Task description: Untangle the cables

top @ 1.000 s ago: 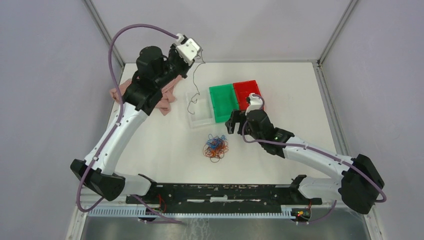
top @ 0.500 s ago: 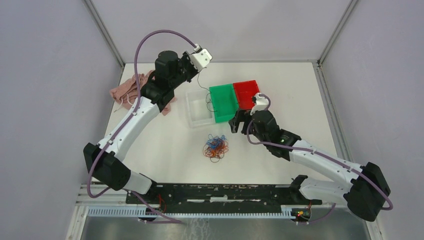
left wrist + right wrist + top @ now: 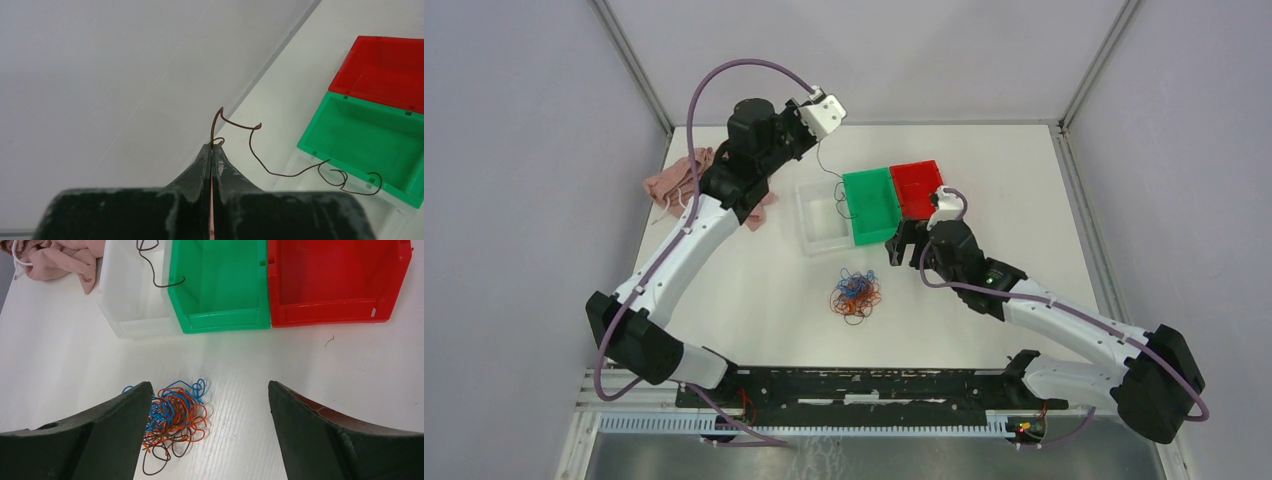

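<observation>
1. White table (image 3: 754, 290) carries everything; both arms are bolted at its near edge.
2. We see the left arm (image 3: 674, 260) stretched high toward the far left, its wrist lifted above the far end of the bins, near the pink cloth (image 3: 55, 260).
3. The right arm (image 3: 1064, 315) reaches in low from the right, its wrist beside the green bin's near wall.
4. A clear bin (image 3: 135, 322), a green bin (image 3: 220, 320) and a red bin (image 3: 325, 315) stand side by side, touching.
5. The wad of cables (image 3: 855, 293) lies on the table just in front of the bins: thin orange-red, blue and dark curls in a roundish tangle with no clear long axis. The right gripper (image 3: 210, 385) hovers to the right of it, nearer the bins, fingers spread wide, holding nothing.
6. The left gripper (image 3: 212, 150) is pinched closed on one dark brown wire (image 3: 287, 176). It hangs downward, kinked and wavy, and its curled lower end crosses the wall between the clear and green bins.
</observation>
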You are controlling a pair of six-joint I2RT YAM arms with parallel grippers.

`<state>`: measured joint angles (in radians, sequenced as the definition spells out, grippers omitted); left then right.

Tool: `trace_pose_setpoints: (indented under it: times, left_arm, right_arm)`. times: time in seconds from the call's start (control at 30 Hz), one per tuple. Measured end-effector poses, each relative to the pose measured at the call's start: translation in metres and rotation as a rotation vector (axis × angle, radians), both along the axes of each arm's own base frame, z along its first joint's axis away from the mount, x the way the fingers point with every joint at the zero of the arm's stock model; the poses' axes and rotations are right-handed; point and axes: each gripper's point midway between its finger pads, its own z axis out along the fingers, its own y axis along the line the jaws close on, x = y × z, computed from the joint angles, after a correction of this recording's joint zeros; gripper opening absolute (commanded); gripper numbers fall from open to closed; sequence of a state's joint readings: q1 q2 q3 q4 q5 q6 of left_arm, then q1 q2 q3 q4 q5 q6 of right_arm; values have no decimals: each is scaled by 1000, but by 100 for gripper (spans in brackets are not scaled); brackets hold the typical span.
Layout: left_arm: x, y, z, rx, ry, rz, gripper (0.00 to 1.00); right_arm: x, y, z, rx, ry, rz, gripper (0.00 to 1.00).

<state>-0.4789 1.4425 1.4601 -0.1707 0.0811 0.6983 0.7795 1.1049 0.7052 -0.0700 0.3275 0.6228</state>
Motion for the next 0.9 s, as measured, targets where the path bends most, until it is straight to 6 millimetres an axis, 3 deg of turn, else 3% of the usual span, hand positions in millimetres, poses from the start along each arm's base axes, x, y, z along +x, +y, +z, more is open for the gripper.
trace_pose_setpoints:
  times: [0.13, 0.33, 0.47, 0.6, 0.9]
  left_arm:
    - [-12, 1, 20, -17, -14, -28, 3]
    - [-43, 1, 67, -87, -76, -97, 3]
    - [-50, 4, 77, -99, -96, -106, 3]
    - [-48, 2, 60, -84, -64, -107, 3]
    - [-32, -3, -23, 0, 85, -92, 3]
  right_arm:
    - [1, -1, 0, -1, 1, -5, 92]
    - [2, -2, -4, -7, 8, -8, 92]
    - [2, -2, -5, -10, 12, -9, 92]
    - [3, -2, -5, -10, 12, -9, 92]
    - [3, -3, -6, -12, 11, -13, 92]
